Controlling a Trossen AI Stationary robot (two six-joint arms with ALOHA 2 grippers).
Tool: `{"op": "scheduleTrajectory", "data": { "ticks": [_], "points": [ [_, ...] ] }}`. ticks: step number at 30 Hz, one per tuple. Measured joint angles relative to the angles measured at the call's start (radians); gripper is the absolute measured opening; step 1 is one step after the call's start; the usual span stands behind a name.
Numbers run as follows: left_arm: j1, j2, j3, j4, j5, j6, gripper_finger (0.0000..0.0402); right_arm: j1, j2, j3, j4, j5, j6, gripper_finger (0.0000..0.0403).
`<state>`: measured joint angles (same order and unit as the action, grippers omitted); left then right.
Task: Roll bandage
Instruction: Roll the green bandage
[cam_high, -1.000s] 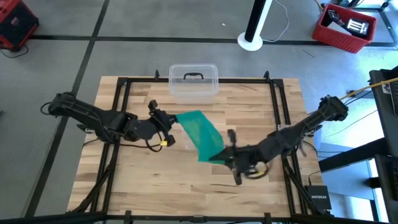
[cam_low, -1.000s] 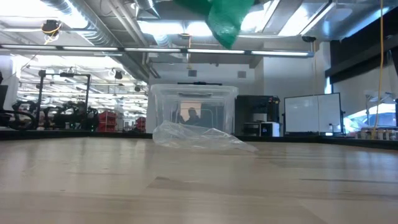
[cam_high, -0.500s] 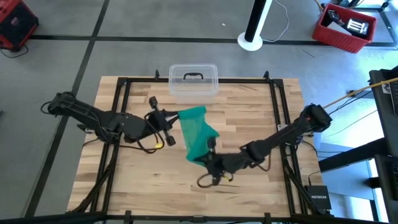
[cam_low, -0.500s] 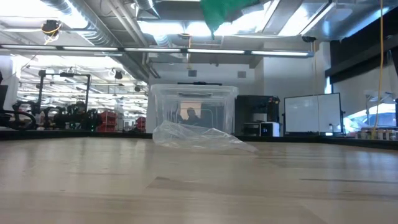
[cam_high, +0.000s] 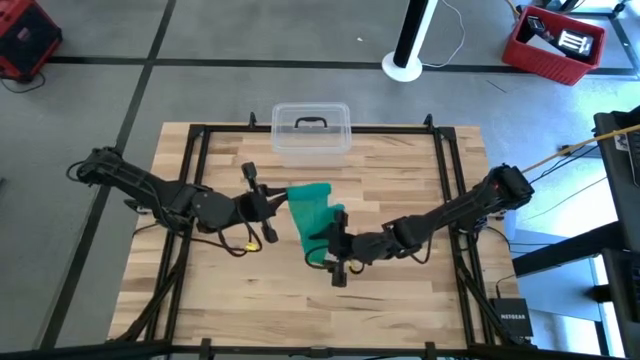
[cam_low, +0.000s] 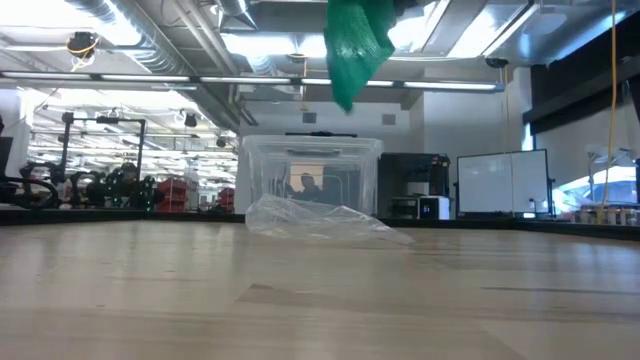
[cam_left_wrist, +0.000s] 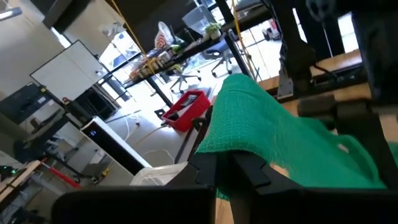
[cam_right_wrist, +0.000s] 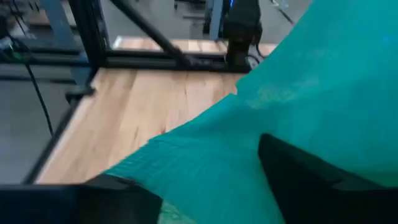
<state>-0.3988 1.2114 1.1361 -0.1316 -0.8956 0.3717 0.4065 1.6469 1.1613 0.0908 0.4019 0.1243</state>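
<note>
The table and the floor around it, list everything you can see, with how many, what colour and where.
bandage: one, teal-green, hanging in the air above the table's middle, between the two grippers
plastic box: one, clear with a dark handle, at the table's far edge
plastic wrapper: one, clear and crinkled, on the table in front of the box
table: one, light wood with a black frame
red crate: one, on the floor at far right
white post base: one, on the floor behind the table
left gripper: dark, jaws shut on the bandage's end
right gripper: dark, at the bandage's lower end
</note>
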Motion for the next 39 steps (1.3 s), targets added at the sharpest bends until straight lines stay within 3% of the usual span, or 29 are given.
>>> {"op": "scheduleTrajectory", "data": {
  "ticks": [4,10,18,22,29,32,36,39],
  "points": [
    [0.001,0.000,0.000,-0.020,0.000,0.007,0.0005,-0.001,-0.014,0.040,-0.044,0.018,-0.028,0.0298],
    [0.002,0.000,0.000,-0.042,0.001,0.007,0.0005,-0.001,-0.017,0.066,-0.064,0.025,-0.051,0.0307],
    [0.008,0.000,0.000,-0.046,0.004,0.025,0.0005,0.005,-0.017,0.172,-0.337,0.072,0.014,0.0307],
    [0.017,0.000,0.000,-0.043,0.033,0.026,0.0005,0.020,-0.017,0.274,-0.400,0.055,-0.127,0.0307],
    [0.017,0.000,0.000,-0.043,0.080,0.024,0.0005,0.018,-0.017,0.424,-0.770,-0.010,-0.192,0.0307],
    [0.017,0.000,0.000,-0.043,0.081,0.024,0.0005,0.019,-0.017,0.467,-0.819,0.034,-0.201,0.0307],
    [0.017,0.000,0.000,-0.035,0.081,0.024,0.0005,0.019,-0.017,0.492,-0.798,0.167,-0.203,0.0307],
    [0.017,0.000,0.000,-0.036,0.081,0.024,0.0005,0.018,-0.017,0.496,-0.774,0.046,-0.213,0.0307]
  ]
}}
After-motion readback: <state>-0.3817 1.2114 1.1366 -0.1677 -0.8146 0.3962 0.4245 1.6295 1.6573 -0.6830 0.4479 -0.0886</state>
